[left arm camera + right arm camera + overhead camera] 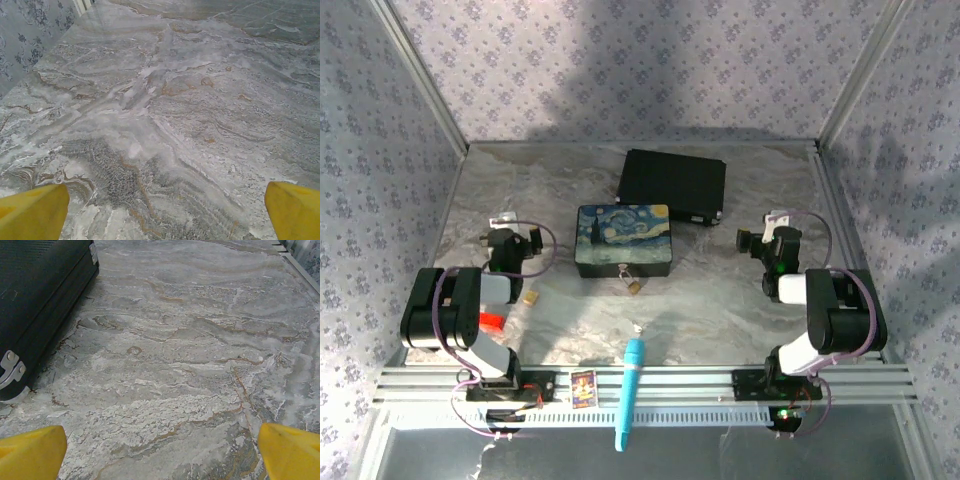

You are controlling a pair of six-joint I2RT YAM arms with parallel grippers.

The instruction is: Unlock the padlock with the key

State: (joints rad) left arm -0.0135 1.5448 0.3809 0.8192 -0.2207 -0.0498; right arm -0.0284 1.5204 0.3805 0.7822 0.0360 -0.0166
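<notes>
From wide-spread fingers point(30, 215) on both sides, pinch key point(638, 328) by bow with right gripper point(162, 452); steady padlock point(633, 285) with left gripper point(165, 212)

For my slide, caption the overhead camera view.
Open left gripper and open right gripper flank a painted box with a tiny brass padlock at its front; thin silvery key nearby.
</notes>
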